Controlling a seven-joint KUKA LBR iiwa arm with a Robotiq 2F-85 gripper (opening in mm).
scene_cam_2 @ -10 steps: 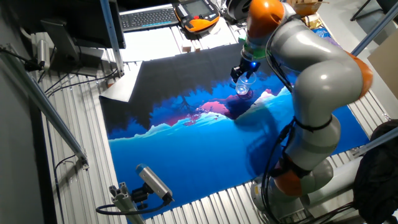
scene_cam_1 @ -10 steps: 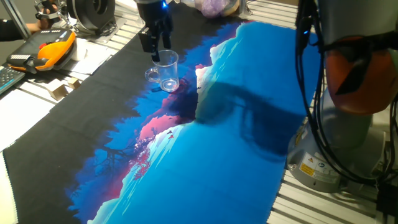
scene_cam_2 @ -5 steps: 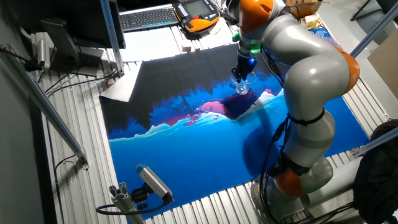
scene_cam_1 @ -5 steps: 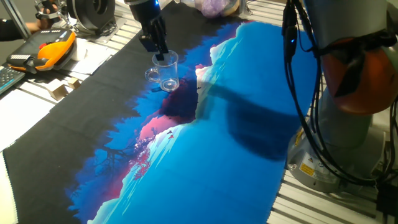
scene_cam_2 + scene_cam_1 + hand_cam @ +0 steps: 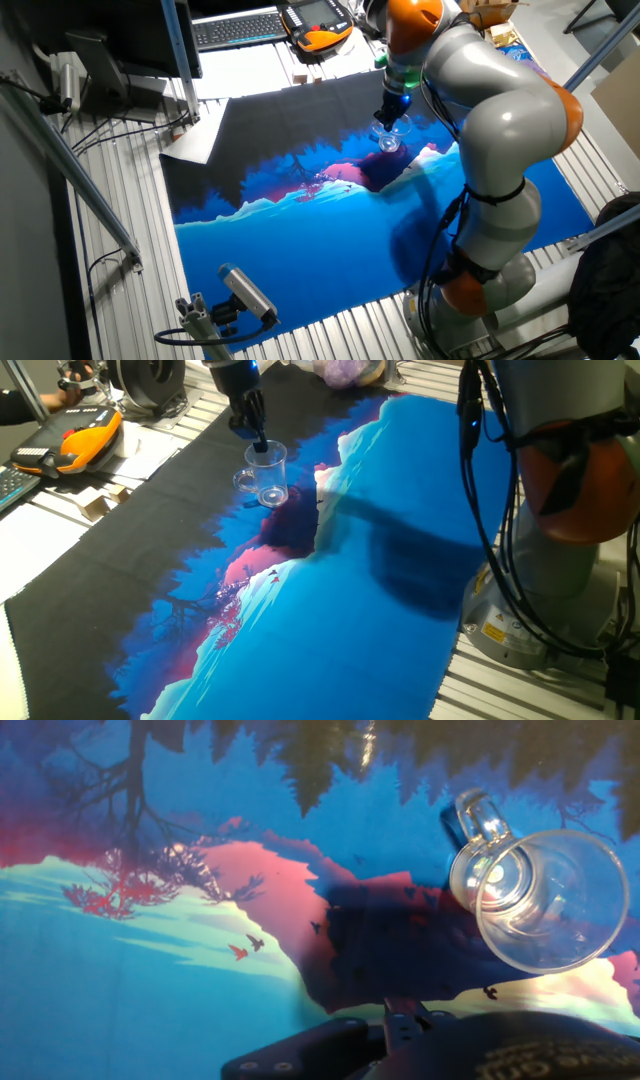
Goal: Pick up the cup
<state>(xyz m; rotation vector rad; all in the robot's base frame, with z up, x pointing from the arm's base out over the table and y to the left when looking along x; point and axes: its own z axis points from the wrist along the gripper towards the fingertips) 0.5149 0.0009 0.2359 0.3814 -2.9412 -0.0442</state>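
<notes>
The cup (image 5: 270, 478) is a small clear mug with a loop handle. It stands upright on the blue, pink and black printed mat (image 5: 400, 570), near the mat's black far part. My gripper (image 5: 258, 448) comes down from above with its fingertips still well higher than the cup's rim. The frames do not show how wide the jaws stand. In the other fixed view the gripper (image 5: 389, 120) is right over the cup (image 5: 391, 138). The hand view looks down into the cup (image 5: 545, 900) at its right side, handle toward the top; the fingers are at the bottom edge there.
An orange teach pendant (image 5: 85, 440) and small cardboard pieces (image 5: 100, 500) lie left of the mat. A keyboard (image 5: 235, 28) lies behind the mat. The robot's base (image 5: 560, 580) and its cables stand at the right. A camera on a mount (image 5: 245, 290) stands at the mat's near edge.
The gripper has come down and turned during the last second. It has barely moved in the last half second. The cup stands in the same place.
</notes>
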